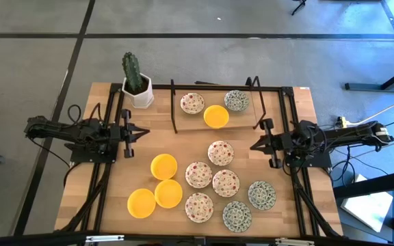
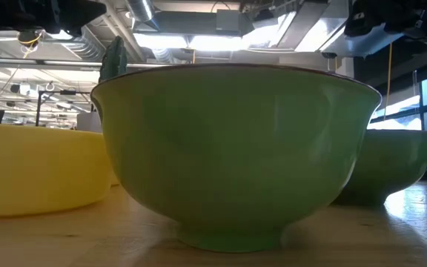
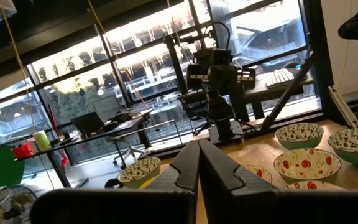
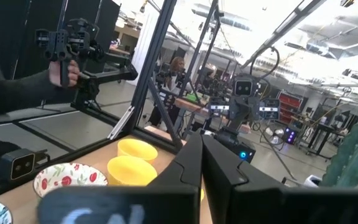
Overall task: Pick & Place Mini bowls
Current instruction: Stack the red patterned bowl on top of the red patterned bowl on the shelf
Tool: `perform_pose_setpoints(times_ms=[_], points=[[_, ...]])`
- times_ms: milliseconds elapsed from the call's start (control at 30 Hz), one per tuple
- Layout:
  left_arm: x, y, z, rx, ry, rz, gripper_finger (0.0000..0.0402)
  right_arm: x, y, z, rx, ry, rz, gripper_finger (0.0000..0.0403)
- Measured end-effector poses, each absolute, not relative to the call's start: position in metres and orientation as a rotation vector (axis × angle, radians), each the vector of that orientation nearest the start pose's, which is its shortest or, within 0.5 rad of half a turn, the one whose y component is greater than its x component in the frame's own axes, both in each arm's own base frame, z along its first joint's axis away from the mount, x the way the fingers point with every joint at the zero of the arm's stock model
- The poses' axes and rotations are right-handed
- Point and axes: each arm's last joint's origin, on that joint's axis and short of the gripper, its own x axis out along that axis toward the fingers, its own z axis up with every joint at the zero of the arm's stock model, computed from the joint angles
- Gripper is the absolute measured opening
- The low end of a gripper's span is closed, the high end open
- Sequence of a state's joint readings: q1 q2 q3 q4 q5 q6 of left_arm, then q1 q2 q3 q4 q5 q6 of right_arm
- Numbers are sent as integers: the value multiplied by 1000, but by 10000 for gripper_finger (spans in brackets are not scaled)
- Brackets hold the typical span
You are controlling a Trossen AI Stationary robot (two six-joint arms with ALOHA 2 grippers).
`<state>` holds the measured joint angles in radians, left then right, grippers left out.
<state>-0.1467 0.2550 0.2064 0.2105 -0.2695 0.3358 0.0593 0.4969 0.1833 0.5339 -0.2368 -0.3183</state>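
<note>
Right now both my pairs of fingers, left (image 1: 144,132) and right (image 1: 254,145), are pinched shut and empty, and the yellow mini bowl (image 1: 163,166) lies nearest my left, lower centre of frame.

- You see four plain yellow mini bowls (image 1: 163,166) on the pale wooden bench (image 1: 108,184).
- Red-speckled white bowls (image 1: 220,153) cluster mid-bench.
- Green-grey patterned bowls (image 1: 261,195) sit toward your right front corner.
- A green cactus (image 1: 133,72) in a white pot (image 1: 141,96) marks the left rear corner.
</note>
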Motion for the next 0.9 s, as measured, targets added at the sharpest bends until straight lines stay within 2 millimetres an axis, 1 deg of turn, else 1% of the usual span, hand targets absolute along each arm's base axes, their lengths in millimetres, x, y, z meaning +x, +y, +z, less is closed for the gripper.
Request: perform_pose_setpoints(times_ms=[167,400,467,600,733,900], points=[[107,-8,233,242,-137,142,5,133,15,229,-328,-239,262,12],[107,-8,233,241,-137,142,3,133,14,228,-336,-227,240,12],[107,-8,233,241,-137,142,5,134,13,225,-302,-187,219,12],[107,-8,233,241,-137,141,8,135,13,221,-169,-127,226,12],[107,-8,233,241,-137,141,5,135,13,222,-173,-137,216,12],[107,-8,233,241,-137,141,5,135,10,224,-166,-153,126,12]])
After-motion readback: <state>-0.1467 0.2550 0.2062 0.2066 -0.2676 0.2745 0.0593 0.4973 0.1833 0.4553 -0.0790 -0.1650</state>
